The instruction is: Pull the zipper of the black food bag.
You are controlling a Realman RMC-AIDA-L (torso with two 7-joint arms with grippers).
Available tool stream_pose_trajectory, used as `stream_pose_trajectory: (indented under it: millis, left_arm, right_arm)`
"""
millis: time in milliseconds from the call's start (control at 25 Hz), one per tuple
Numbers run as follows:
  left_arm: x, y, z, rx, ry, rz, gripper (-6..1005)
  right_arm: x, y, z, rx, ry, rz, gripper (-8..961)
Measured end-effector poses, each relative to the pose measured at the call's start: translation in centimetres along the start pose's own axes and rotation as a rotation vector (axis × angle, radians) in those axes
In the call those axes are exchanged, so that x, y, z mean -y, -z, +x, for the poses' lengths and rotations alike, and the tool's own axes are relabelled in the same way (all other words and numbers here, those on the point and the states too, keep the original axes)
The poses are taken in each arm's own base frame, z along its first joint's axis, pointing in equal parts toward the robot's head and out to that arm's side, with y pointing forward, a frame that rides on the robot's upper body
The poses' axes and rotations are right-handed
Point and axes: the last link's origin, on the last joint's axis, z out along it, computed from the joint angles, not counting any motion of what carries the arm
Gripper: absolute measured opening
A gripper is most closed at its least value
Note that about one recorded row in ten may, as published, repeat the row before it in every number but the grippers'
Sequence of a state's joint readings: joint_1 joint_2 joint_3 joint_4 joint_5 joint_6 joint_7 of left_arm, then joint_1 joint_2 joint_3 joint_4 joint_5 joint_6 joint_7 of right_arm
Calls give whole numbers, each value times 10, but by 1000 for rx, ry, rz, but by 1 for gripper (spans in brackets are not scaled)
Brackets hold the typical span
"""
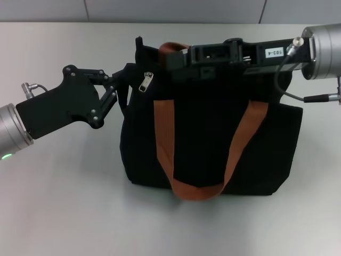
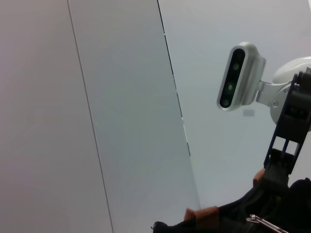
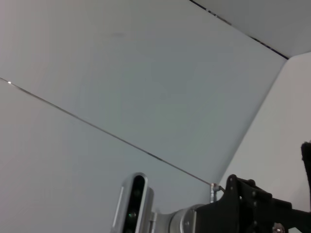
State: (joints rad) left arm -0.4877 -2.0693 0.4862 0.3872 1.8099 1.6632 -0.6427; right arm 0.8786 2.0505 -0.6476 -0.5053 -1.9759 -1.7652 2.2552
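- Left gripper (image 1: 123, 80) reaches in from the robot's left, fingers pressed against the top left corner of the black food bag (image 1: 213, 144), seemingly pinched on a fold of fabric there, though dark-on-dark hides how tightly they close.
- Right gripper (image 1: 178, 58) comes in from the robot's right, its long black body lying along the bag's top seam, tip sitting on the far orange-brown strap (image 1: 173, 49); I cannot tell whether it is spread or pinched.
- Zipper (image 1: 145, 81) hangs as a small silver tab at the bag's upper left, just beside the left gripper's fingers and below the right gripper's tip; neither gripper is clearly touching it.
- Bag stands upright on the pale grey table (image 1: 64, 202), boxy and black, filling the middle of the head view.
- Near strap (image 1: 197, 186) drapes down the front in a wide loop, its bottom curve resting on the table at the bag's base.
- Left wrist view catches a corner of the black fabric (image 2: 228, 221), a bit of orange strap (image 2: 206, 213), a silver tab (image 2: 265, 223), and the right arm's black links with its silver wrist camera (image 2: 238, 77) beyond.
- Right wrist view shows mostly wall, with the left arm's wrist camera (image 3: 133, 204) and black linkage (image 3: 248, 208) low in the picture.
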Motion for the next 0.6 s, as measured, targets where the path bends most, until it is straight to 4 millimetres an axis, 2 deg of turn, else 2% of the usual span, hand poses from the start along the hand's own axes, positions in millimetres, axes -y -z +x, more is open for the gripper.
stream_pose_trajectory:
  millis: [120,440,600]
  left_arm:
    - [0,0,0,-2,0,-1,23]
    - [-1,0,1,-9,1,-8,24]
    - [-2,0,2,-14,1,-14,24]
  right_arm:
    - [3,-6,1,-13,-11,19,775]
    - [7,-20,0,-33,-27,58,549]
    - [9,-25,-1,-47,-28,82,521]
